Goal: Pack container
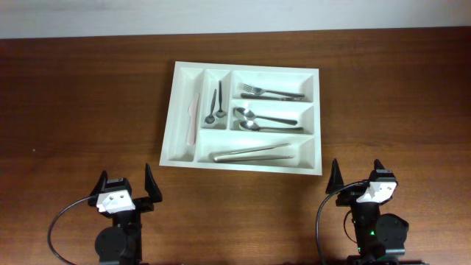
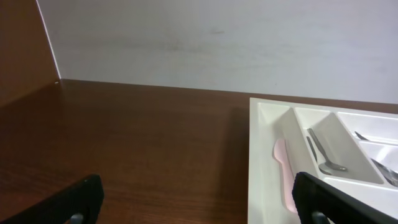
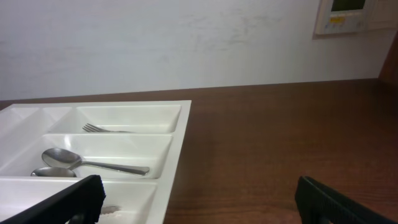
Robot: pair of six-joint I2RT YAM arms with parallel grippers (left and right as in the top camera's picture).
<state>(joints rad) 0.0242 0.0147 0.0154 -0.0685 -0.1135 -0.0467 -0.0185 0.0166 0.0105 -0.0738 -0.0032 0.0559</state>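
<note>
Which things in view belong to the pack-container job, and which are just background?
Job:
- container
- in it: pink knife, small dark spoons, forks, large spoons, tongs
- left gripper and right gripper, both open, holding nothing

Background:
- table
- wall panel

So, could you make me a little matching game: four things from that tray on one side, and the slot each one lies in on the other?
Slots of the tray, as seen in the overhead view.

Things:
1. pink knife
2. forks
3. big spoons
4. tongs

Slots:
A. long slot along the bottom
B. narrow slot at the far left
C. top slot on the right
D. middle slot on the right

Pairs: 1-B, 2-C, 3-D, 4-A.
</note>
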